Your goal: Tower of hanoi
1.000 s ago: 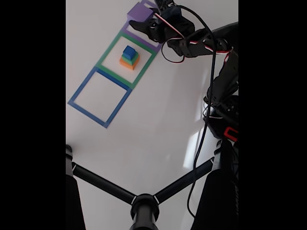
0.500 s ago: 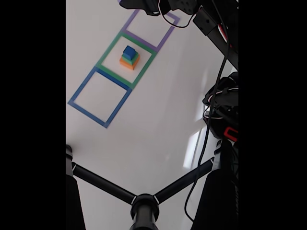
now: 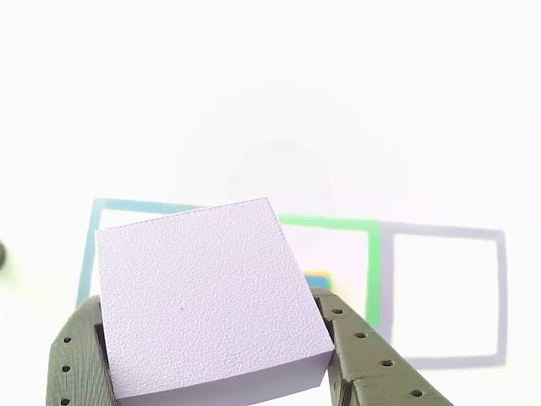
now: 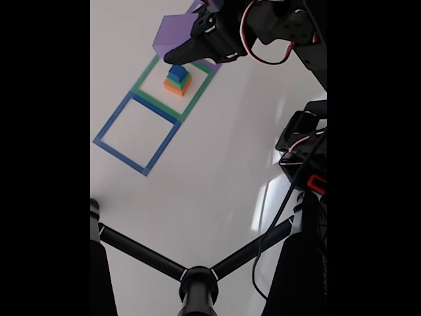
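Note:
A large purple block [image 3: 207,296] is held in the air between my gripper's [image 3: 211,347] green fingers [image 3: 372,364] in the other view. The fixed view shows the same purple block [image 4: 171,31] with my gripper [image 4: 181,45] shut on it, hovering over the far edge of the green taped square [image 4: 146,74]. Inside that square stands a small stack [image 4: 177,79] of a blue cube on a green block on an orange block. A corner of this stack [image 3: 318,279] peeks out beside the held block.
A blue taped square [image 4: 108,125] lies nearer the camera, and a purple taped square [image 3: 500,296] lies on the other side of the green one. A black tripod [image 4: 197,283] crosses the bottom of the fixed view. The arm's base [image 4: 306,158] stands at the right.
The purple block rose from the purple square, went out of the top of the fixed view, and has come back over the far edge of the green square.

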Motion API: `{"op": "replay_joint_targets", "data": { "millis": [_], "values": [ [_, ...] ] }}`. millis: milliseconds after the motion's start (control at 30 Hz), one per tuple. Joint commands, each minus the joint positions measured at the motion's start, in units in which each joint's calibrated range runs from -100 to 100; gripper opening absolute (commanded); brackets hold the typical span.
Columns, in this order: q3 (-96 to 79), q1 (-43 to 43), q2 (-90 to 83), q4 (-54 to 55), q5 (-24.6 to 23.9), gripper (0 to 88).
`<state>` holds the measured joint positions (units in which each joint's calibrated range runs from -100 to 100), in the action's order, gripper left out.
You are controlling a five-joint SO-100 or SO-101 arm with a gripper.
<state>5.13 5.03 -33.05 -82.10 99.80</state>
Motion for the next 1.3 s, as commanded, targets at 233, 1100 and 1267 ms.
{"op": "replay_joint_targets", "data": {
  "millis": [233, 1100, 1267],
  "values": [
    [2.4, 11.7, -2.2, 0.6, 0.2, 17.1],
    [-69.5, 17.5, 15.2, 99.0, 0.2, 17.2],
    [-70.8, 16.7, 24.7, 110.7, 0.2, 17.1]
  ]
}}
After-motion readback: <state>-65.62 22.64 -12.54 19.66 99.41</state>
